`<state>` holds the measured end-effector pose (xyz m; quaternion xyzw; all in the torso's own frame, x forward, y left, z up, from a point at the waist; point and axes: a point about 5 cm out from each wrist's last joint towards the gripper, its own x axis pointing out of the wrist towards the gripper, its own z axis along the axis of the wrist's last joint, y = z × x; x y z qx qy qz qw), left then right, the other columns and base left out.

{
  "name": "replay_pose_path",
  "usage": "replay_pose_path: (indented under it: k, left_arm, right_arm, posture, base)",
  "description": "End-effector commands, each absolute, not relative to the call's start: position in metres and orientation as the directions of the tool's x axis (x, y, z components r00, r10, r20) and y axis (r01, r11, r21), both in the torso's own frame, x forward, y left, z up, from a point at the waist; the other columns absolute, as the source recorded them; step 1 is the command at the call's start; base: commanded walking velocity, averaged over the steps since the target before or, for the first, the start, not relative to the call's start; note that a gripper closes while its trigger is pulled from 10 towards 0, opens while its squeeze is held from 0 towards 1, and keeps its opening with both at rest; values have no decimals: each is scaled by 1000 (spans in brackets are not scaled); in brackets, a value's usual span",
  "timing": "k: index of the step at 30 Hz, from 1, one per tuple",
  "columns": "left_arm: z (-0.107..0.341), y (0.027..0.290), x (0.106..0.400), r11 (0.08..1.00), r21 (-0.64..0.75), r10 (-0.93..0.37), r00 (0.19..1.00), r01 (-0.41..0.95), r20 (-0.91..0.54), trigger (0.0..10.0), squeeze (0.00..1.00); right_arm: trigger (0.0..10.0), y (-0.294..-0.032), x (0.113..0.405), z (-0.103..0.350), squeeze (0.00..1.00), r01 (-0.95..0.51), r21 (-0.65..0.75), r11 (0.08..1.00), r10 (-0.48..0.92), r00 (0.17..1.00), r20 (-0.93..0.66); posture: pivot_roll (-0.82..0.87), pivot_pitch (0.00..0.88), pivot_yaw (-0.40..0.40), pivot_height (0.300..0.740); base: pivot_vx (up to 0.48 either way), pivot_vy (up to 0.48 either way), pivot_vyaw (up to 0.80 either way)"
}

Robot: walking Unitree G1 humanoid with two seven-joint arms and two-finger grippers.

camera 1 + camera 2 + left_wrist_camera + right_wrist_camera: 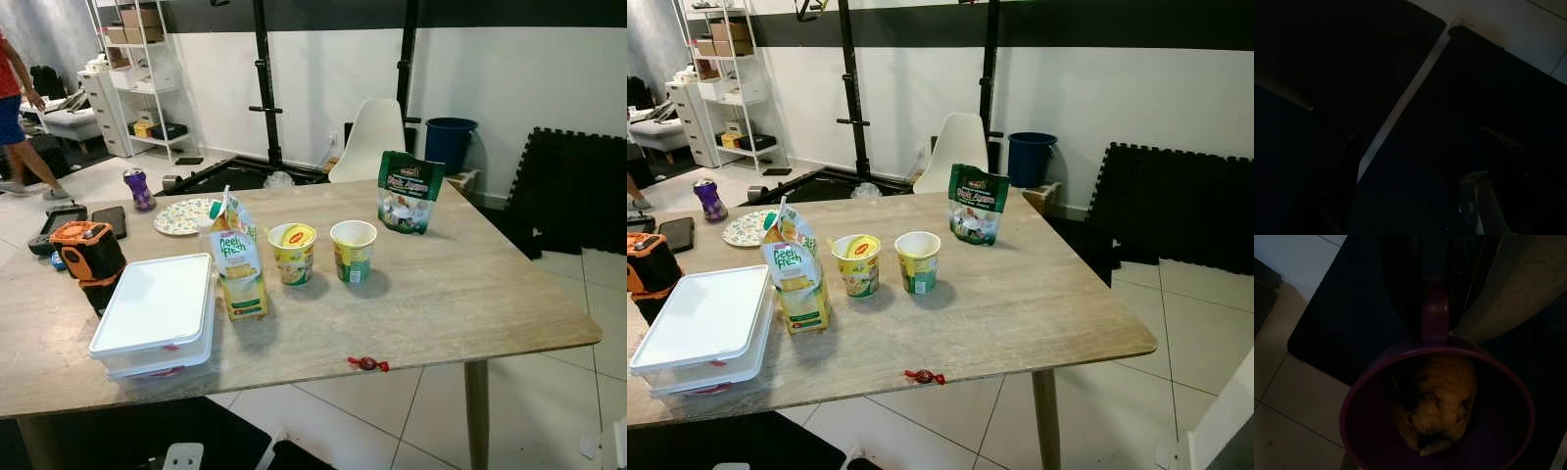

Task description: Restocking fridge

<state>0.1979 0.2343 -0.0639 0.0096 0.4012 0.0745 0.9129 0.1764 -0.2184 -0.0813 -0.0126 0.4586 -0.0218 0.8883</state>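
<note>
On the wooden table (470, 294), by the left eye view: at the near left, two stacked white lidded containers (157, 313); just right of them, an upright juice carton (235, 259); further right, side by side, a lidded yellow cup (293, 253) and an open cup (353, 250); at the far right, standing upright and well apart from the cups, a green pouch (409, 191). Along the left side, an orange-and-black device (86, 253), a dark phone (110, 220), a black controller (54, 227), a patterned plate (184, 216) and, beyond it, a purple bottle (138, 188). At the near edge, a red-wrapped sweet (367, 363). Behind the table, a white chair (370, 137), a blue bin (450, 142), black foam mats (573, 186) against the wall, a white shelf unit (137, 69) and, at the far left, part of a person (15, 108). By the right eye view: same layout, with pale floor tiles (1205, 333) to the right. By the left wrist view: very dark, with a pale strip (1400, 105) across a black surface and light floor at one corner; left gripper (1420, 166) barely made out, apart or together impossible to tell. By the right wrist view: above a dark mat, a purple bowl (1356, 431) with a handle, and inside it a lumpy yellow-brown object (1432, 401); right gripper's hold impossible to tell.
</note>
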Motion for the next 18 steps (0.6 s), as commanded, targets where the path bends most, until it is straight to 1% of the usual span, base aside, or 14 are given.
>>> replay_pose_path:
  k: [1, 3, 9, 14, 18]
  left_arm:
    - [-64, 243, 194, 982, 98, 180, 647, -160, -741, 10000, 0]
    - [-64, 243, 194, 981, 102, 184, 645, -162, -742, 10000, 0]
    - [-65, 243, 194, 978, 100, 194, 637, -181, -746, 10000, 0]
    - [-65, 243, 194, 980, 110, 191, 631, -165, -752, 10000, 0]
    - [-66, 242, 193, 981, 114, 187, 630, -156, -754, 10000, 0]
  right_arm:
    - [10000, -220, 178, -80, 0, 29, -51, 998, -58, 576, -816]
    - [10000, -220, 179, -80, 0, 28, -51, 998, -58, 576, -815]
    - [10000, -198, 190, -79, 0, 12, -26, 1000, -28, 594, -804]
    - [10000, -188, 195, -78, 0, 3, -32, 999, -28, 591, -806]
    - [10000, -189, 194, -79, 0, 6, -34, 999, -31, 589, -807]
  posture:
    - [21, 67, 35, 734]
    - [21, 67, 35, 734]
    - [23, 67, 34, 734]
    - [23, 67, 34, 734]
    - [23, 67, 34, 734]
  base:
    - [0, 0, 0]
    - [0, 0, 0]
    - [0, 0, 0]
    - [0, 0, 0]
    - [0, 0, 0]
